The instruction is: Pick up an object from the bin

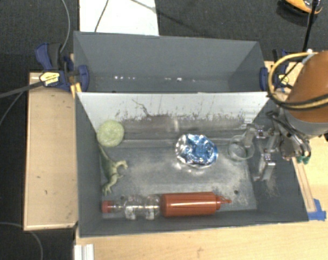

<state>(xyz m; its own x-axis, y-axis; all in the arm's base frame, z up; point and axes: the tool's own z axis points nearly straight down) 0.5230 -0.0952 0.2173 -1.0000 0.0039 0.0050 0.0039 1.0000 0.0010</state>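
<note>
At three o'clock of the grey metal bin (169, 58), the hand (263, 164) hung low over the floor, pointing down; whether it stood wide or narrow could not be told. The arm (315, 85), under its orange cover, leaned in over the rim from three o'clock. Just beside the hand, at its nine o'clock, lay a small clear plastic cup-like ring (237, 148), probably light, slick and thin-walled, best pinched across its rim. Further toward nine sat a crumpled blue-and-silver foil wrapper (196, 150), likely soft. Along six o'clock lay a red squeeze bottle (188, 205).
</note>
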